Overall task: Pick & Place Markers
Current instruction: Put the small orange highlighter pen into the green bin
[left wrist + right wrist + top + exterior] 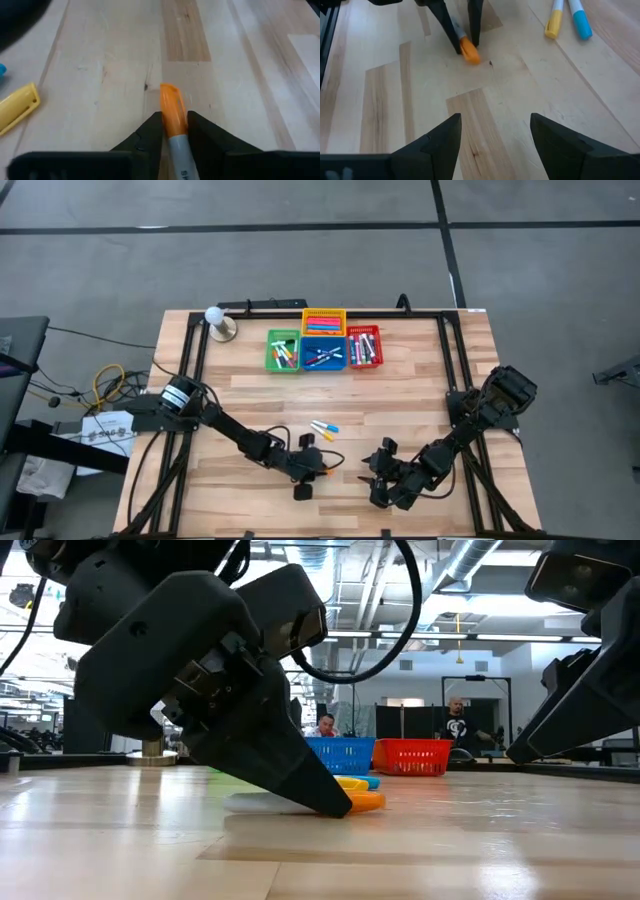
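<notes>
An orange-capped marker point(172, 107) with a pale barrel lies flat on the wooden table, near its front edge. My left gripper point(174, 125) is down at the table and shut on it. The orange cap point(365, 801) pokes out past the fingertips. Two more markers, yellow-capped point(552, 22) and blue-capped point(580, 22), lie side by side a little farther back. My right gripper point(495, 130) hovers open to the right of the orange marker, with nothing between its fingers. My left gripper pinches the orange marker between its two fingers where the cap meets the barrel point(175, 131). The fingers point(320, 795) slant down from the table's left and run along the marker, one on each long side. The marker lies level on the table.
Four small baskets stand at the table's far middle: green point(283, 350), blue point(324, 355), red point(364, 347) and yellow point(323, 321), each holding markers. A white ball on a stand point(218, 320) is at the far left. People show in the room beyond.
</notes>
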Controlling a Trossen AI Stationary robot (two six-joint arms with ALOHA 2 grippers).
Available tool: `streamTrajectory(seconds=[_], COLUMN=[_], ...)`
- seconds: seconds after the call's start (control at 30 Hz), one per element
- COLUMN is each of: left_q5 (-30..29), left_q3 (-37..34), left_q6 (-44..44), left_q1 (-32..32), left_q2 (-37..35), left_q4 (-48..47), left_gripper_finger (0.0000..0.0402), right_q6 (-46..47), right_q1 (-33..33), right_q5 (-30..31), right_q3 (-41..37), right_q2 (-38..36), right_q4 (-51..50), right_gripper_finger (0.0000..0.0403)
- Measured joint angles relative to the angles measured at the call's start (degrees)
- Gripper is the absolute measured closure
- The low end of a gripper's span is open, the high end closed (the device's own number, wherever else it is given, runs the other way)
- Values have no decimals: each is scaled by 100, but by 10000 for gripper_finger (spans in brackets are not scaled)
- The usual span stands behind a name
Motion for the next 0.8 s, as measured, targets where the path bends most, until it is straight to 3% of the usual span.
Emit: streamTrajectory(seconds=[0.17, 0.37, 0.47, 0.8], left_q5=[19, -637, -1339, -4670], left_q3=[-17, -60, -106, -947], left_q6=[274, 503, 820, 910], left_q1=[3, -90, -163, 320], left_q2=[-167, -667, -999, -2792], left_q4=[-80, -289, -192, -336], left_gripper_finger=[357, 358, 353, 349], right_q6=[1, 1, 1, 3], right_q1=[1, 0, 1, -1], right_q5=[-6, -9, -13, -19], right_q3=[1, 0, 1, 1], right_q2=[0, 0, -1, -2], right_q4=[1, 0, 1, 3], right_gripper_finger=[177, 177, 177, 177])
